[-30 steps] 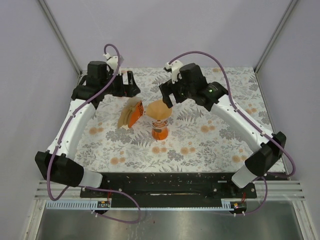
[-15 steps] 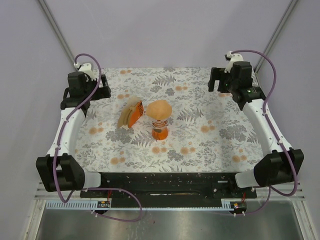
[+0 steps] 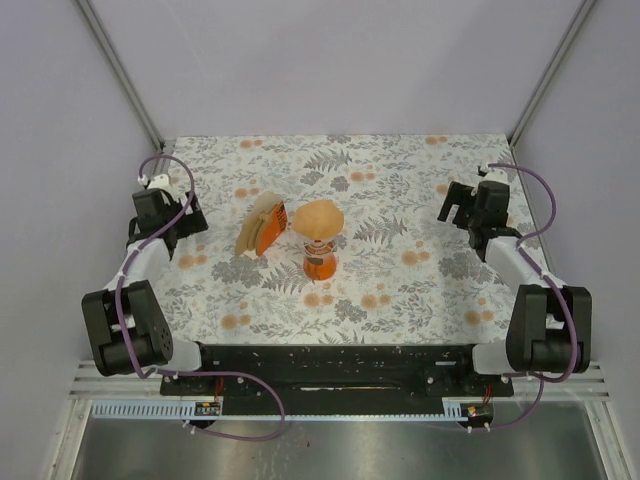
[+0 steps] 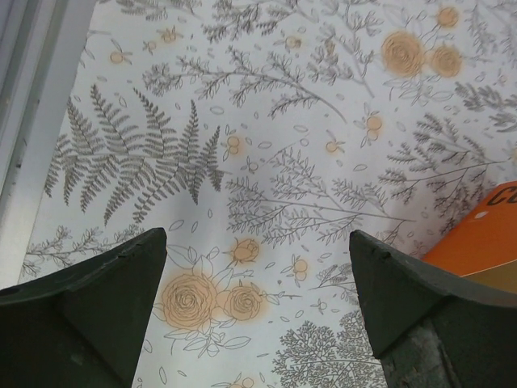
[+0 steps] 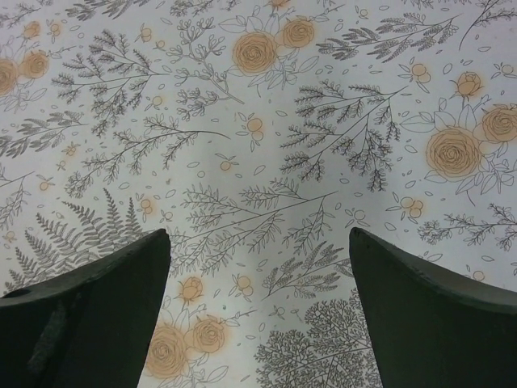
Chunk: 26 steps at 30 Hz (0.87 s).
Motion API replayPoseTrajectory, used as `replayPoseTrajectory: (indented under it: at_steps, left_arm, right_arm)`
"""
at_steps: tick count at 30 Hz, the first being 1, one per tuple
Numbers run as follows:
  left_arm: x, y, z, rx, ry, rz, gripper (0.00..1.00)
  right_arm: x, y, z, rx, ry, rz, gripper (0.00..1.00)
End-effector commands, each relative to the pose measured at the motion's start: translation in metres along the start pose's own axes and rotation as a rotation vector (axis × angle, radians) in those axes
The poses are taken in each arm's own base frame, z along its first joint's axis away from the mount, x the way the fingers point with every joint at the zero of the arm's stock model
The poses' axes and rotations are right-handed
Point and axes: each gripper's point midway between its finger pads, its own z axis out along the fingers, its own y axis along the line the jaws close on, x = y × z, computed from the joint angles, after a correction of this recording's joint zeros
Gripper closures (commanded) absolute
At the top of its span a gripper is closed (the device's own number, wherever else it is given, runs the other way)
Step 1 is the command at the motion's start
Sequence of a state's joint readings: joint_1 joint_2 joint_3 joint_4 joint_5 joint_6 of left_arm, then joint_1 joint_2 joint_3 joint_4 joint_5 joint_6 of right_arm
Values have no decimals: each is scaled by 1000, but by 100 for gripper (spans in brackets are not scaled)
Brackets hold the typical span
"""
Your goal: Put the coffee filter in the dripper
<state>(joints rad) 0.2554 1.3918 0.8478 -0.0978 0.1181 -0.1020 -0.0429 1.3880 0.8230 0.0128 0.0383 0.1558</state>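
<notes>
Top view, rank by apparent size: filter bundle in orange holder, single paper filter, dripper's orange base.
1-2. Thick brown filter bundle with orange holder and single light-brown paper coffee filter: nearly alike, the bundle perhaps slightly longer.
3. Orange cylindrical base of the clear dripper: clearly smallest.

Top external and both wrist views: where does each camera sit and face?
Top external: above and behind the bases, looking down on the floral table; both arms show, light-brown paper filter atop the clear orange-based dripper.
Left wrist: on the left gripper, facing down at the table; both open fingers show.
Right wrist: on the right gripper, likewise; only table.
Shared: flat orange filter holder, in left wrist and top external.
</notes>
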Motion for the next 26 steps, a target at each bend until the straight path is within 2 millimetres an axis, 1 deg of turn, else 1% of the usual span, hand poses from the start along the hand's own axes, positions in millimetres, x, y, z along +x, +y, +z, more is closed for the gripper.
replayPoseTrajectory:
  at_steps: [1,3,5,7,9,12,14,16,20,21,23,24,25,26]
  left_arm:
    - [-29,1,-1,12,-172,18,1]
    - [-24,0,0,21,-180,13,1]
    - [-15,-1,2,31,-183,6,1]
    - [-14,-3,2,40,-202,-6,1]
    - [-12,-5,3,54,-210,-17,1]
    - [-10,-6,4,57,-220,-45,1]
    - [-5,-5,7,58,-211,-52,1]
    - [1,-8,9,73,-195,-57,1]
    - [3,-11,13,91,-175,-66,1]
    - [4,-11,15,93,-172,-67,1]
    - [6,-13,15,106,-174,-62,1]
    - [8,-13,15,113,-173,-64,1]
    - [9,-15,14,122,-168,-66,1]
    - [10,-16,15,124,-160,-74,1]
  right_arm:
    - [-27,-8,13,31,-174,22,1]
    - [-17,-11,19,34,-183,18,1]
    - [-6,-15,23,41,-194,18,0]
    - [1,-22,26,71,-189,14,0]
    - [8,-23,28,71,-198,8,0]
    - [10,-26,29,72,-242,1,1]
    - [11,-25,25,64,-243,-20,1]
    - [5,-22,19,41,-301,-42,1]
    - [5,-28,6,55,-380,-50,1]
    - [-3,-31,2,66,-446,-37,1]
    - [8,-41,-1,100,-500,1,1]
    - [3,-44,-5,105,-568,29,1]
    - [12,-44,-3,93,-561,14,1]
    - [20,-42,-1,86,-512,0,1]
